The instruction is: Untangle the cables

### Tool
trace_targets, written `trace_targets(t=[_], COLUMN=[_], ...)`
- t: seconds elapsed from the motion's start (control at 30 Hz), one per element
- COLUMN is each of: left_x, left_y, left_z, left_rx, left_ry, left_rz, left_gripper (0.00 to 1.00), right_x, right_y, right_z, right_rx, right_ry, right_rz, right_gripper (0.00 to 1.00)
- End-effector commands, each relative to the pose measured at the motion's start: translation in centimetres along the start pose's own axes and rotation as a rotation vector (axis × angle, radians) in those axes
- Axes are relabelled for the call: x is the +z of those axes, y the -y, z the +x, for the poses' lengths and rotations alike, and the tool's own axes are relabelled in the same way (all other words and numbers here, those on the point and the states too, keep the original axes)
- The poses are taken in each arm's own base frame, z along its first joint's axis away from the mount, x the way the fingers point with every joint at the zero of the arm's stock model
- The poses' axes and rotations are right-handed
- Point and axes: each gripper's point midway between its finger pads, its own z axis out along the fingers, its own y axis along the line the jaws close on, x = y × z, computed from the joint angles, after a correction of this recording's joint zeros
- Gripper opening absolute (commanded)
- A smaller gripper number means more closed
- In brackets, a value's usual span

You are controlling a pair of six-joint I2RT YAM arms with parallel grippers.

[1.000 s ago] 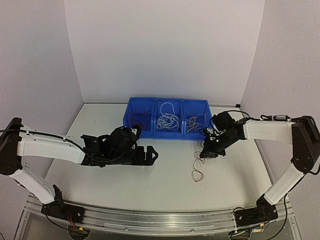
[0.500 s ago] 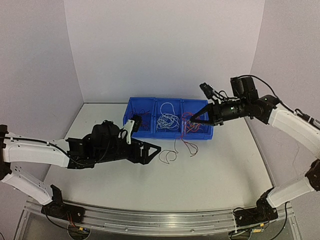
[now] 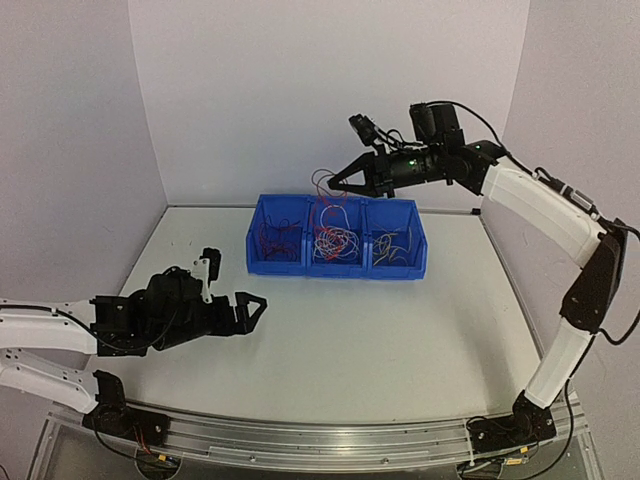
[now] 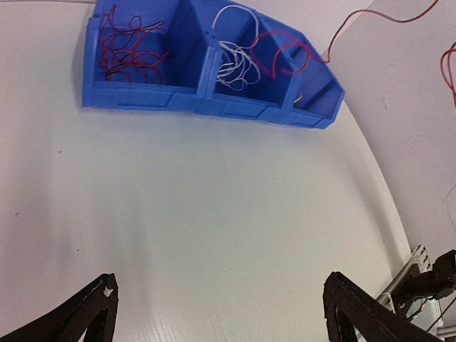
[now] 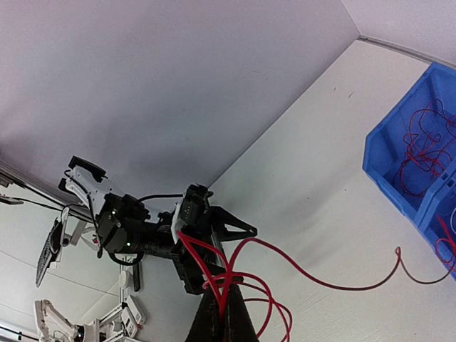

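A blue three-compartment bin [image 3: 300, 268] holds red cables [image 3: 278, 238] on the left, white cables [image 3: 338, 242] in the middle and yellow-orange cables [image 3: 392, 243] on the right. My right gripper [image 3: 335, 184] is raised above the middle compartment, shut on a few red cables [image 3: 323, 205] that dangle down into the bin. In the right wrist view the shut fingertips [image 5: 221, 317] pinch the looping red cables [image 5: 246, 274]. My left gripper [image 3: 252, 310] is open and empty, low over the table in front of the bin; it also shows in the left wrist view [image 4: 221, 310].
In the left wrist view the bin [image 4: 142, 96] lies ahead with a red loop [image 4: 281, 57] hanging over its middle divider. White walls close in the back and sides. The table's metal front rail [image 3: 320, 440] runs along the near edge.
My right gripper lifted the red cables off the table in front of the bin's right compartment and carried them up and left, above the middle compartment. My left arm drew back toward the front left.
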Motion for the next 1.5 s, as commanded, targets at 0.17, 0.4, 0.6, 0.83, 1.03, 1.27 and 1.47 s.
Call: trace_targets(t=[0.17, 0.4, 0.6, 0.83, 1.03, 1.27, 1.47], left_x=[-0.7, -0.4, -0.6, -0.7, -0.3, -0.3, -0.2], left_y=[-4.6, -5.6, -6.0, -5.9, -5.5, -5.5, -5.6], left_z=[0.7, 1.3, 1.4, 1.1, 1.2, 1.6, 1.9], left_rx=[-0.107, -0.137, -0.161, -0.164, -0.169, -0.172, -0.177], left_ry=[0.015, 0.016, 0.030, 0.041, 0.037, 0.018, 0.012], left_rz=[-0.220, -0.270, -0.272, -0.267, -0.247, -0.242, -0.236], left_gripper=[1.00, 1.00, 1.00, 1.00, 1.00, 1.00, 1.00], right_x=[3.6, 6.1, 7.2, 9.8, 11.8, 13.6, 16.1], right_y=[-0.4, 3.2, 7.2, 11.1, 15.9, 22.7, 24.9], right_z=[-6.8, -10.4, -12.2, -13.4, -13.1, -11.1, -8.0], right_rx=[-0.120, -0.161, -0.225, -0.243, -0.256, -0.283, -0.360], right_ry=[0.086, 0.173, 0.255, 0.345, 0.387, 0.369, 0.274], right_rz=[-0.041, 0.037, 0.175, 0.188, 0.276, 0.453, 0.504], right_gripper=[0.00, 0.00, 0.00, 0.00, 0.00, 0.00, 0.00])
